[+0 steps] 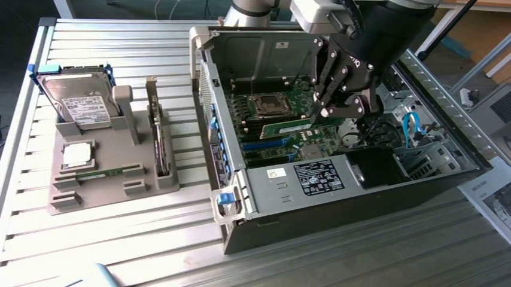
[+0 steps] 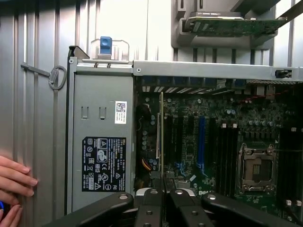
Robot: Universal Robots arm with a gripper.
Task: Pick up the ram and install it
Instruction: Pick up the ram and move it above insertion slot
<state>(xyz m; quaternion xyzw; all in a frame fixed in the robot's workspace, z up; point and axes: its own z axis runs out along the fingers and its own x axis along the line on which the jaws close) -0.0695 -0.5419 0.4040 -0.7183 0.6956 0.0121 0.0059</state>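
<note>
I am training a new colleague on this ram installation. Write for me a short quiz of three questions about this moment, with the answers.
1. True or false: the end effector is empty.
2. Fill in: in the wrist view, a person's ____ lies on the slatted table, apart from the computer case.
3. Where is the ram now? A) over the motherboard, inside the open case; B) flat on the slatted table; C) under the case.
Key: 1 false, it grips the ram; 2 hand; 3 A.
</note>
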